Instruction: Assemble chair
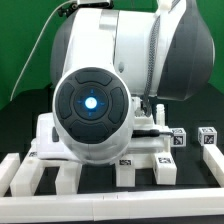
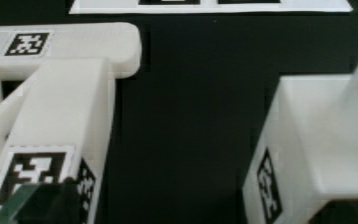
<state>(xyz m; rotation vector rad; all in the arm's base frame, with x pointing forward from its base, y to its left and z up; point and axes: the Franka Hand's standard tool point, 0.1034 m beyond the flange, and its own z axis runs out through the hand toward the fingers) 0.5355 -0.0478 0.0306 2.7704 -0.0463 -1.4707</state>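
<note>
In the wrist view, a white chair part with two square tags lies on the black table: a flat slab with a thick bar running from it. A second white block with a tag on its side stands apart from it across a black gap. My gripper is open, low over that gap, with nothing between the jaws. One dark fingertip shows beside the tagged bar. In the exterior view the arm hides the gripper. White chair parts lie under it, and two small tagged cubes stand at that view's right.
The marker board lies beyond the parts in the wrist view. A white border rail with notches runs along the front of the table in the exterior view. A green backdrop stands behind the arm.
</note>
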